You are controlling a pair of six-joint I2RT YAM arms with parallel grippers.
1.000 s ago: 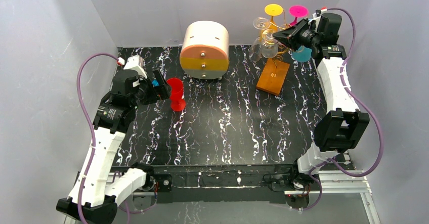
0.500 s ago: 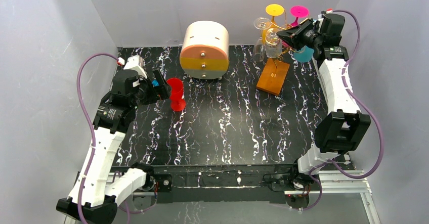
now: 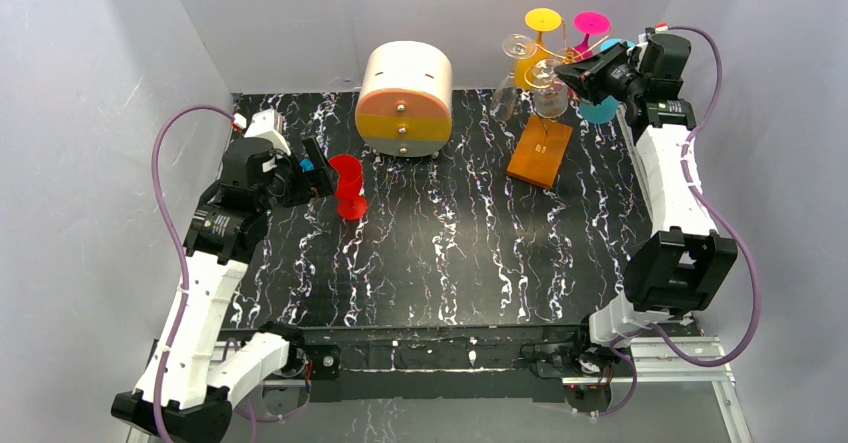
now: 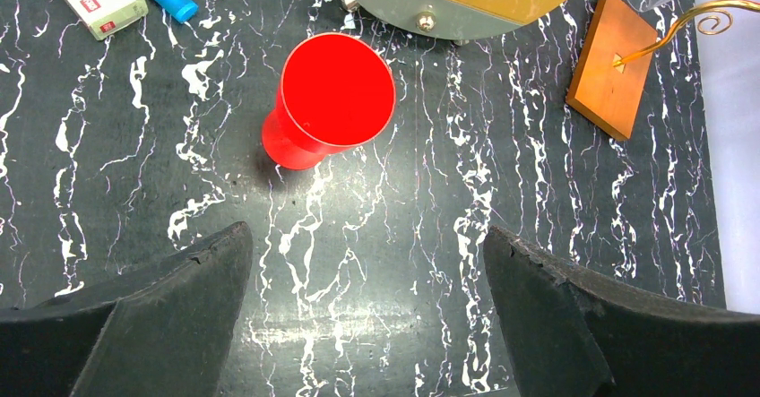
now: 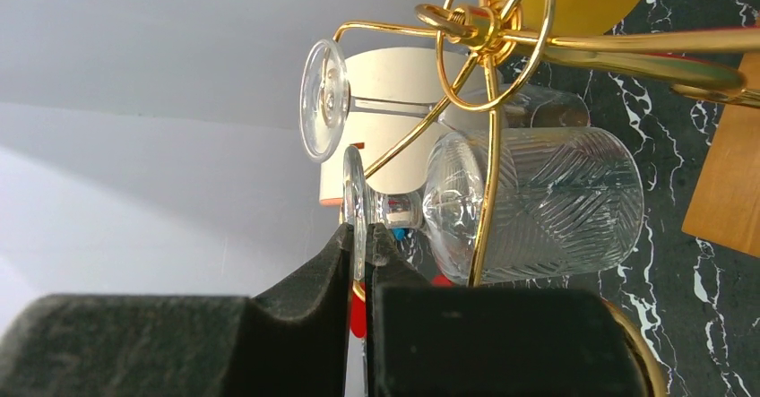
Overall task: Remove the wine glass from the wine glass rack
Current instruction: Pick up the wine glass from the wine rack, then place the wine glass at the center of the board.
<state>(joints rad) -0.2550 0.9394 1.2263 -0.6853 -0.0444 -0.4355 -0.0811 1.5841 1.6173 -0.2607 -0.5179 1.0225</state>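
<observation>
The right gripper (image 5: 358, 267) is pinched narrow on the foot rim of a clear wine glass (image 5: 538, 204), up at the scroll arms of the rack (image 3: 541, 149). The wine glass hangs bowl-down against the rack's gold wire, and 1 wire crosses its bowl in the wrist view. Whether its foot has cleared the arm I cannot tell. A 2nd glass (image 5: 323, 99), also clear, hangs beside it on the rack. A yellow glass (image 3: 541, 18) and a pink glass (image 3: 591, 21) hang on the rack's far side, and a teal glass (image 3: 598, 112) on its right. The left gripper (image 4: 367, 240), fingers wide and holding nothing, hovers well left of the rack over a red cup (image 4: 333, 97). A drawer box (image 3: 403, 98) stands left of the rack, nearer to it than the cup.
</observation>
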